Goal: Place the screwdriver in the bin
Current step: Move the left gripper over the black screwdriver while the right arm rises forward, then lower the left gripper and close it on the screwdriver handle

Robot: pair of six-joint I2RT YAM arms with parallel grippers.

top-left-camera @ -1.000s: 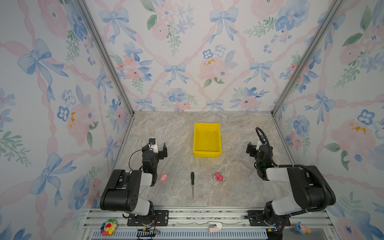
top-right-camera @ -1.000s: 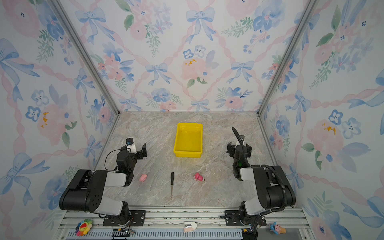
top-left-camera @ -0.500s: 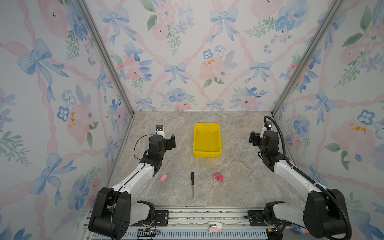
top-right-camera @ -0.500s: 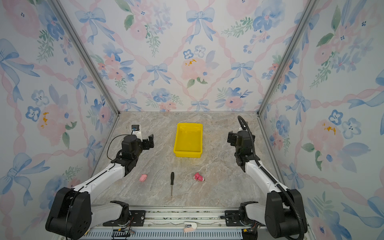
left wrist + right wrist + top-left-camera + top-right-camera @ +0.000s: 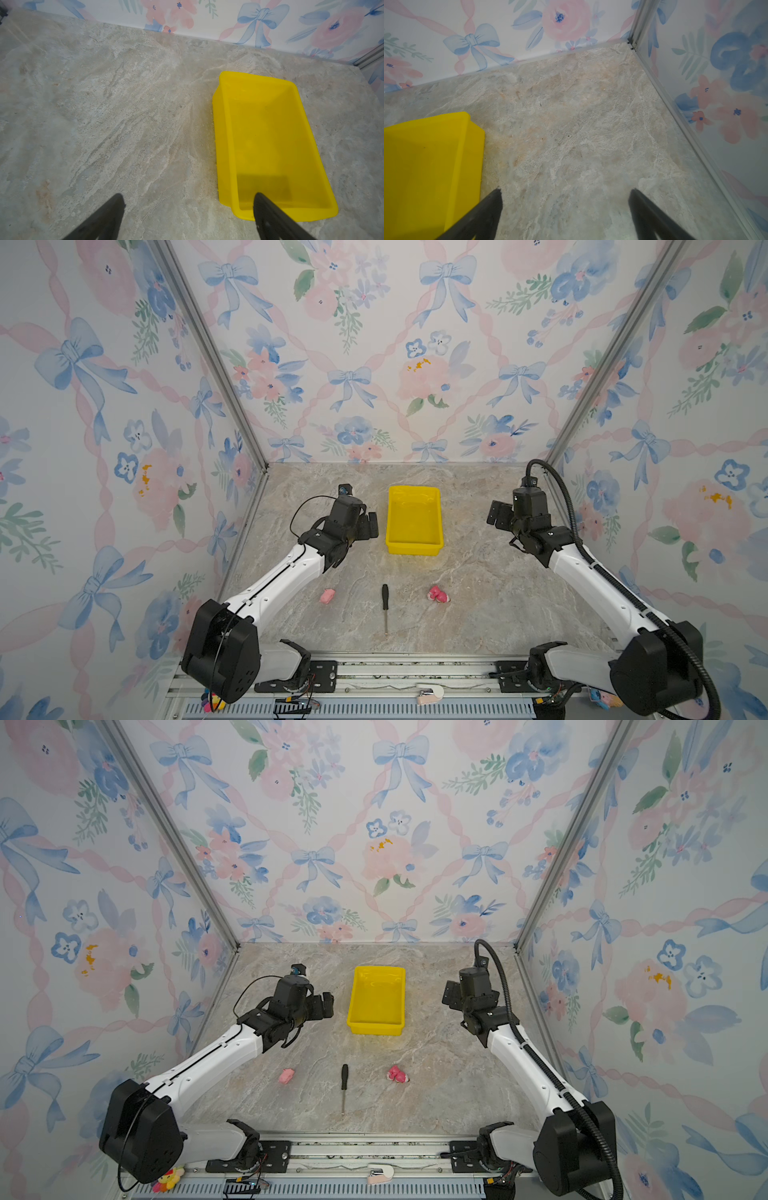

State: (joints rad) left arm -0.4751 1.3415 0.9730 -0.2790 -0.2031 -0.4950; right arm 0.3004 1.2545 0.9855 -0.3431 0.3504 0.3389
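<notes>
Tabletop: screwdriver closer to left hand than right

Three walls close the scene in both top views. A back wall fills the upper middle of the frame, with a left side wall and a right side wall. All are papered with pale watercolour flowers, blue bows and pink ribbons. Silver metal posts run down the two back corners. A grey-beige marble-patterned slab makes the floor in the lower middle. A slotted aluminium rail borders the bottom edge. The light is soft and even, with faint shadows.
</notes>
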